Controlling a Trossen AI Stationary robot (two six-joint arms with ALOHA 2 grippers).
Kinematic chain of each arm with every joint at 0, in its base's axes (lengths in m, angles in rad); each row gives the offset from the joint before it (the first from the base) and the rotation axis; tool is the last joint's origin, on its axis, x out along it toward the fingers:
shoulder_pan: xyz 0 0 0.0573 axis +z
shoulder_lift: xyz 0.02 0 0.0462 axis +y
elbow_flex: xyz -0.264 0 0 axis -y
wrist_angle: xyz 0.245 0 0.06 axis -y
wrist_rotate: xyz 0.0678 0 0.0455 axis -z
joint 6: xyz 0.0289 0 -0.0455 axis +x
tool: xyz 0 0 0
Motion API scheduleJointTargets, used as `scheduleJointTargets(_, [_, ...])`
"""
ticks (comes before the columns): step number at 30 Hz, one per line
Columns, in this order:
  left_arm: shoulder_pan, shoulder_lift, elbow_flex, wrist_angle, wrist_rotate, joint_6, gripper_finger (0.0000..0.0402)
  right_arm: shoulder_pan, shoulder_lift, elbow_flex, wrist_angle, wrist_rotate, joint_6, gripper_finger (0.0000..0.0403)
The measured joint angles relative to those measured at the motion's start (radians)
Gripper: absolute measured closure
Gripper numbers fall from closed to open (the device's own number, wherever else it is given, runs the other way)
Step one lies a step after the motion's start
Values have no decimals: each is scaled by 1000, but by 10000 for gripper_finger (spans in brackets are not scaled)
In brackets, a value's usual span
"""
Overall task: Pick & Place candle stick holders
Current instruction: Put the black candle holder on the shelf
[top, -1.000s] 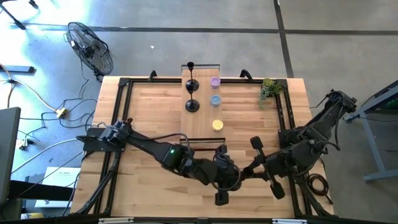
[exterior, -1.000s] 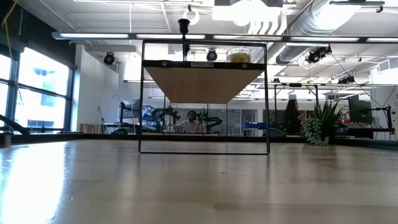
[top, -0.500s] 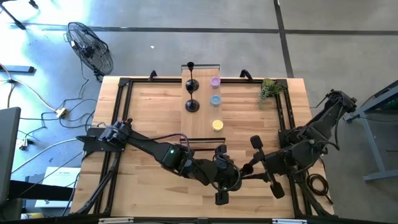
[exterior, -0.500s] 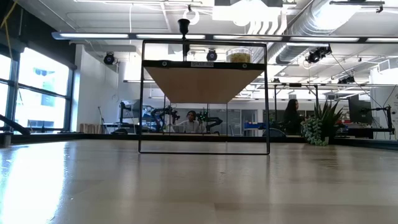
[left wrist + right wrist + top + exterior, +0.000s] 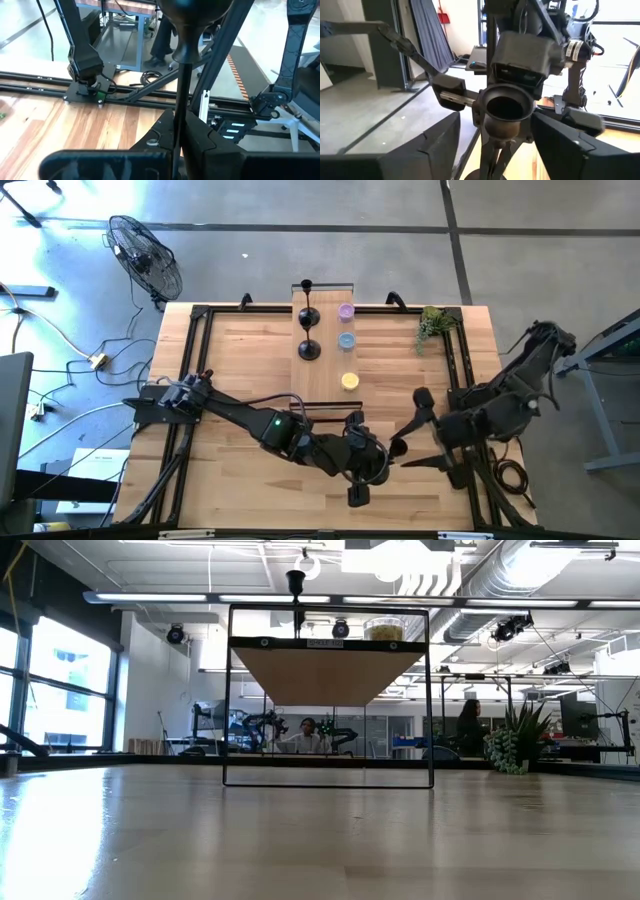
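High view: both arms meet over the near middle of the wooden worktop (image 5: 240, 360). Left tool (image 5: 368, 465) is closed on a candle stick holder (image 5: 183, 75). In the left wrist view the holder's thin stem runs up from between the dark fingers (image 5: 210, 145) to a rounded body near the lens. Right tool (image 5: 412, 432) sits just beside the left one, its two fingers spread in a V, one toward the far side and one lying along the near edge.

Right wrist view: the same holder appears cup-end on, its open mouth facing the camera. It stands in the gap between the right fingers (image 5: 440, 140); neither finger touches it. Left arm's wrist is directly behind the holder.

Raised shelf (image 5: 325, 340) at the far middle of the worktop carries two more holders (image 5: 309, 316), in a row front to back. The far one's top shows at the shelf's far edge. Three small cups stand beside them: purple (image 5: 346, 311), blue (image 5: 346, 340), yellow (image 5: 349, 381).

A small green plant (image 5: 433, 323) is at the far right corner. A floor fan (image 5: 146, 258) stands off the worktop, far left.

Low view: shelf frame and plant visible; neither arm is in frame.
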Motion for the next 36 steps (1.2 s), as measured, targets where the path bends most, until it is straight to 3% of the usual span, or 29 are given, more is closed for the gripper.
scheduleJointTargets(10, [0,0,0,1,-5,-28,394,122,-119,0,-141,-28,66,147])
scheduleJointTargets(17, [-22,0,0,1,-123,-32,394,245,-159,0,-235,-25,162,148])
scheduleJointTargets(24, [-61,0,0,2,-358,-35,394,343,-151,0,-366,109,285,149])
scheduleJointTargets(31, [-106,-2,1,2,-601,-67,394,419,-133,0,-453,140,385,149])
scheduleJointTargets(36, [-132,-2,2,-9,-854,-156,394,471,-124,0,-489,171,404,149])
